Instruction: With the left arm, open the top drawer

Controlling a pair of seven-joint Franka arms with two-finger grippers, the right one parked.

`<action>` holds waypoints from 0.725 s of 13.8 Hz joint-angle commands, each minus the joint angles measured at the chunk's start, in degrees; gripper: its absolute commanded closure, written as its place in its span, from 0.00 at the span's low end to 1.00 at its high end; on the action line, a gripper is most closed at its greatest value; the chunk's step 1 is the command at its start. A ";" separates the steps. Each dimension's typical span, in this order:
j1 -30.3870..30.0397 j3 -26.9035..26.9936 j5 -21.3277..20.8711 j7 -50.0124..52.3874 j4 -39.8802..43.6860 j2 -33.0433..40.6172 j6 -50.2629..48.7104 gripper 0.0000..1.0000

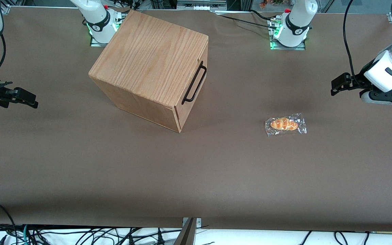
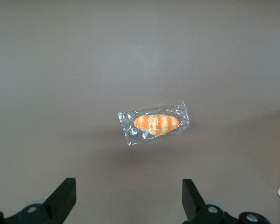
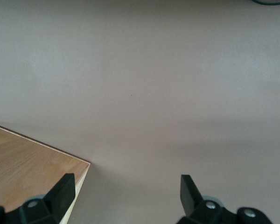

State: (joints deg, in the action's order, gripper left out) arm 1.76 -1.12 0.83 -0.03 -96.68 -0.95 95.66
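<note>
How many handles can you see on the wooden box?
1: a black wire handle on the top drawer, on the cabinet face turned toward the working arm's end. Lower drawers' handles may be hidden. The left gripper hangs open above the wrapped bread.

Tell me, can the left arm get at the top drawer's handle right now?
Probably yes. The handle faces the open gripper across bare table; the wrapped bun lies nearer the front camera, off that line.

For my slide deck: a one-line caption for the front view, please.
Start: left arm's gripper open above the table, top drawer closed, wrapped bread lying between.
</note>
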 commanded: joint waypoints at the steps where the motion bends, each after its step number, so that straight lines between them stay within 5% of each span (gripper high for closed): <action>1: -0.26 -0.37 0.40 0.38 0.71 0.24 -1.09 0.00; 10: -0.35 -0.90 0.40 0.46 1.94 -0.11 -2.23 0.00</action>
State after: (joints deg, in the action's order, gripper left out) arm 1.75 -1.78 0.83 0.08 -96.24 -0.95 94.90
